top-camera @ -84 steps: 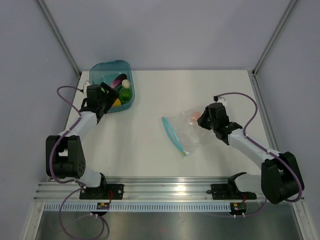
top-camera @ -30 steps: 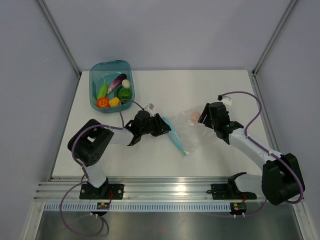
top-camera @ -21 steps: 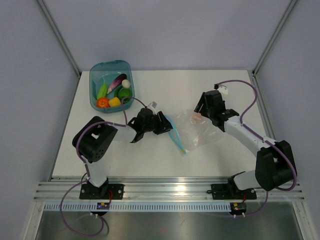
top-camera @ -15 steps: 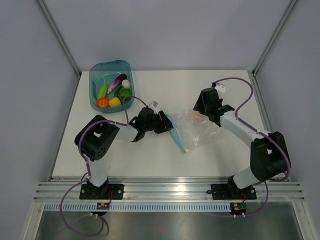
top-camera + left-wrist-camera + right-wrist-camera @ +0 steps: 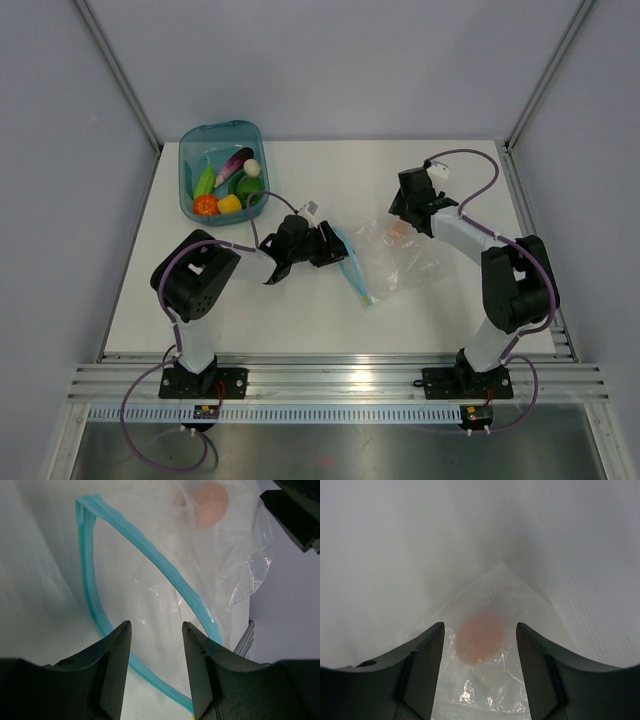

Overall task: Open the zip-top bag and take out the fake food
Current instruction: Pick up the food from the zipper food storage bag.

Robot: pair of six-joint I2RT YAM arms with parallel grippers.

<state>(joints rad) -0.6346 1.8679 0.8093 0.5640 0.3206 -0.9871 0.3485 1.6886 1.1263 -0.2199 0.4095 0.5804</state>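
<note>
Between left pincer [image 5: 155, 627] and right pincer [image 5: 479, 627], both gaping empty, the zip-top bag [image 5: 402, 266] lies crosswise, mouth leftward.

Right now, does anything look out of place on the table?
Nothing is spilled or damaged. One oddity: a single pinkish-orange piece sits inside the zip-top bag, whose teal strip gapes open, while the other toy foods lie in the teal tub.

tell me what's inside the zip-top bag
Inside the zip-top bag, one pinkish-orange rounded piece sits near its closed end. The rest looks empty through the clear plastic, though crinkles blur some spots.
</note>
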